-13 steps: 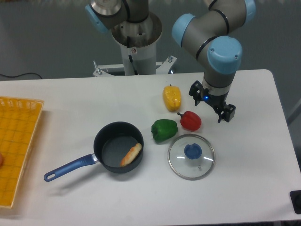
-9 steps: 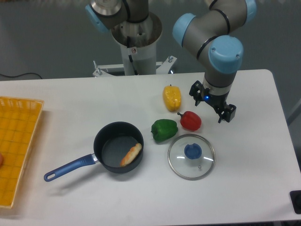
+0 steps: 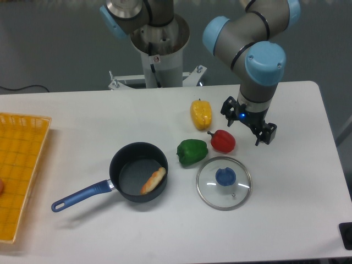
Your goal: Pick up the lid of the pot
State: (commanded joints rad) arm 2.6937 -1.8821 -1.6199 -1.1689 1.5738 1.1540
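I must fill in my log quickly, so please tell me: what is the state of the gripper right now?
Gripper: open, its jaws wide apart, holding nothing.

Bread (image 3: 153, 181) in black pan (image 3: 124, 177); green pepper (image 3: 192, 152) near red pepper (image 3: 223, 142); yellow item (image 3: 201, 115) behind; yellow crate (image 3: 23, 165) left
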